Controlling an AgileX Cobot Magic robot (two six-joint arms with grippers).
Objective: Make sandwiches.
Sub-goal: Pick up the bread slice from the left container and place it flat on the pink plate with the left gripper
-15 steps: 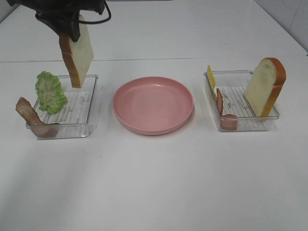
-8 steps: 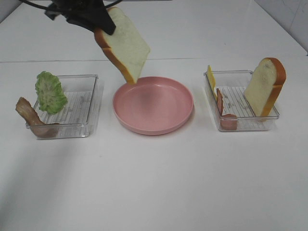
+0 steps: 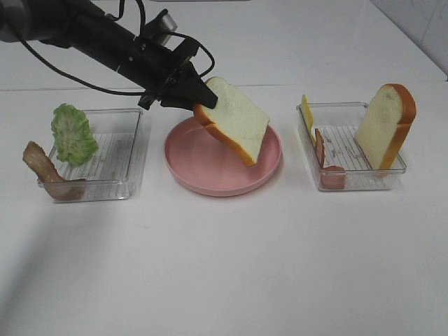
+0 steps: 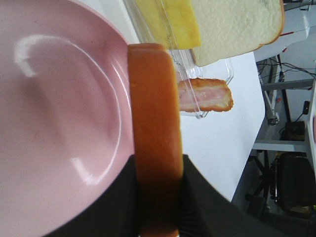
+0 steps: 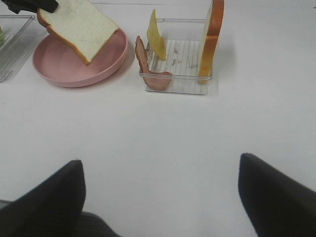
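Note:
My left gripper (image 3: 199,103) is shut on a white bread slice (image 3: 235,126) with orange-brown crust and holds it tilted over the pink plate (image 3: 203,176), its lower corner close to the plate. In the left wrist view the dark jaws clamp the crust (image 4: 154,133) over the plate (image 4: 54,128). A second bread slice (image 3: 387,126) stands in the right tray (image 3: 350,183) with yellow cheese (image 3: 306,112) and bacon (image 3: 320,147). Green lettuce (image 3: 73,134) and bacon (image 3: 40,166) lean in the left tray (image 3: 119,157). My right gripper (image 5: 160,160) is open and empty, over bare table near the front.
Both clear trays flank the plate on the white table. In the right wrist view the right tray (image 5: 177,86) and plate (image 5: 64,74) lie far ahead of the fingers (image 5: 49,197). The table's far right edge borders a room with cables.
My left gripper carried the bread slice from above the left tray rightward and down, to just over the pink plate, tilting it flatter. Nothing else moved.

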